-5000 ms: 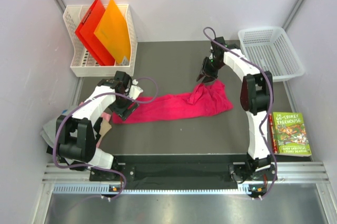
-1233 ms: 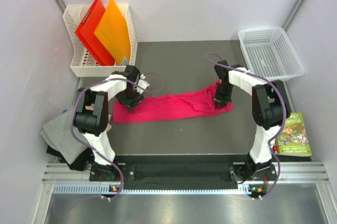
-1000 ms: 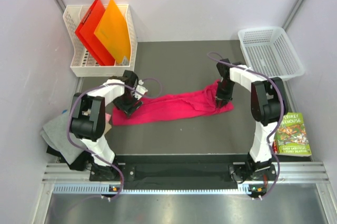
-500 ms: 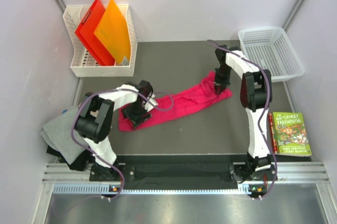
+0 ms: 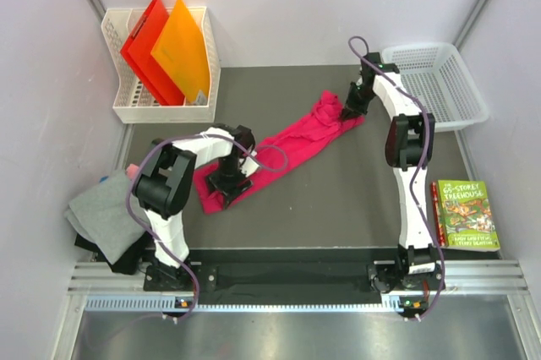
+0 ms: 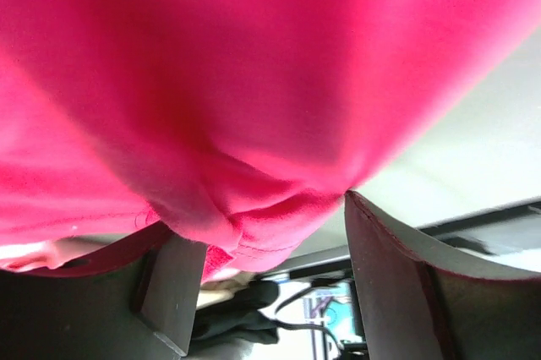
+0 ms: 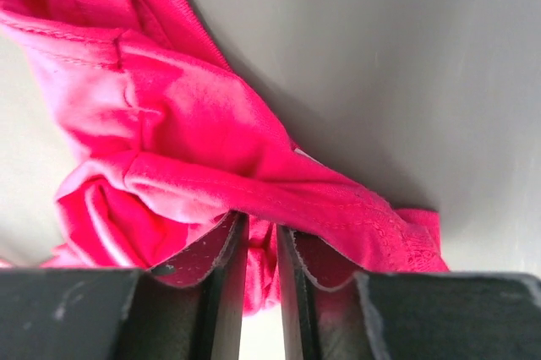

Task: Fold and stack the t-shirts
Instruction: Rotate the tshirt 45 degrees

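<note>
Pink shirt (image 5: 283, 144) lies roped out across the table (image 5: 338, 199), long axis 8 to 2 o'clock. Left gripper (image 5: 226, 181) is open over the cloth at the 8 o'clock end, fingers wide apart. Right gripper (image 5: 353, 108) pinches the hem narrowly at the 2 o'clock end. Each arm is at its nearer end.

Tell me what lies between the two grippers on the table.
The magenta t-shirt, stretched diagonally from the left gripper to the right gripper; nothing else lies between them. The top view shows it.
</note>
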